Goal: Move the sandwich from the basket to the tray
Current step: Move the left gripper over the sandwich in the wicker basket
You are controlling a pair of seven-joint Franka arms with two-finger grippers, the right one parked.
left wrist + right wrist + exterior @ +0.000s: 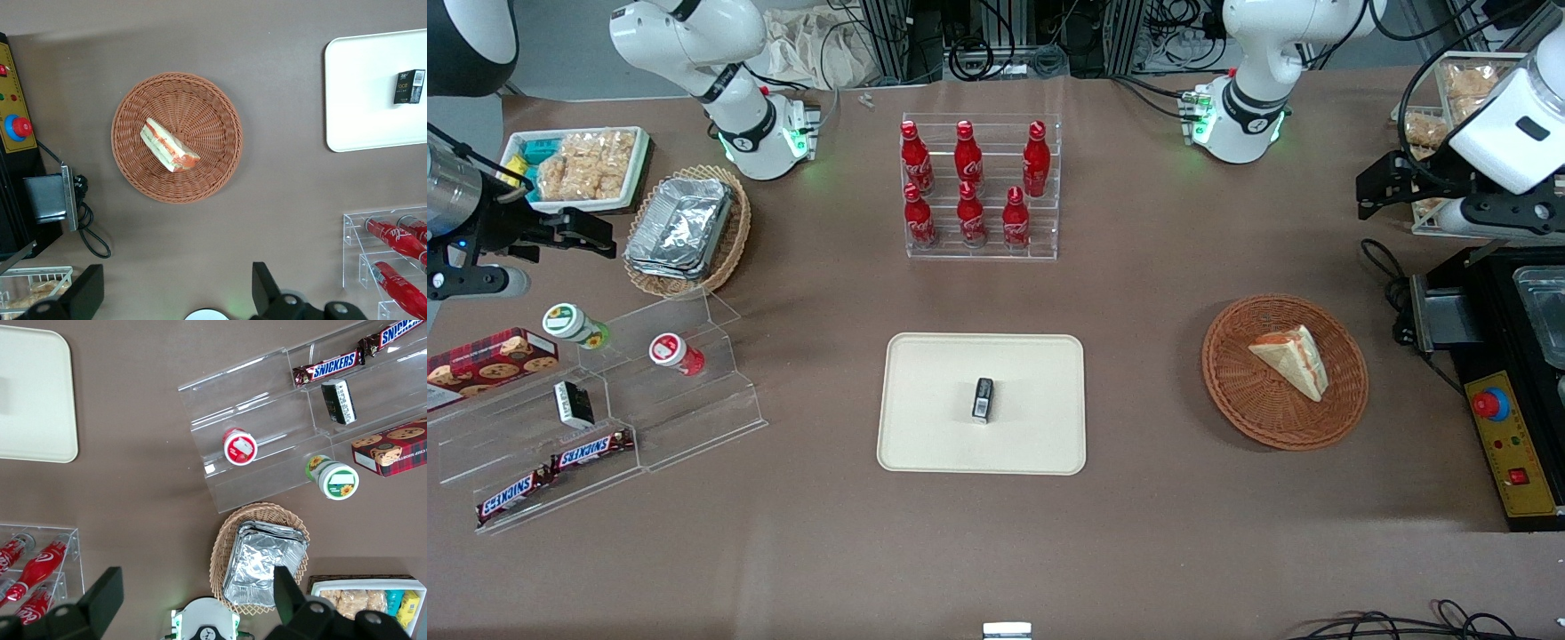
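Brown tabletop below: gripper [175,293] hangs high, fingers spread wide, sandwich [169,146] lying diagonally in basket [133,107] underneath.

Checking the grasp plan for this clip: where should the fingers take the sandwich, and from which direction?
Probably from straight above. The sandwich lies flat, alone near the middle of the shallow basket, so its low rim hardly obstructs. Close the fingers across the wedge's narrow width, one on each long edge, near mid-length. The gripper is open, up off the table and farther from the front camera than the basket.
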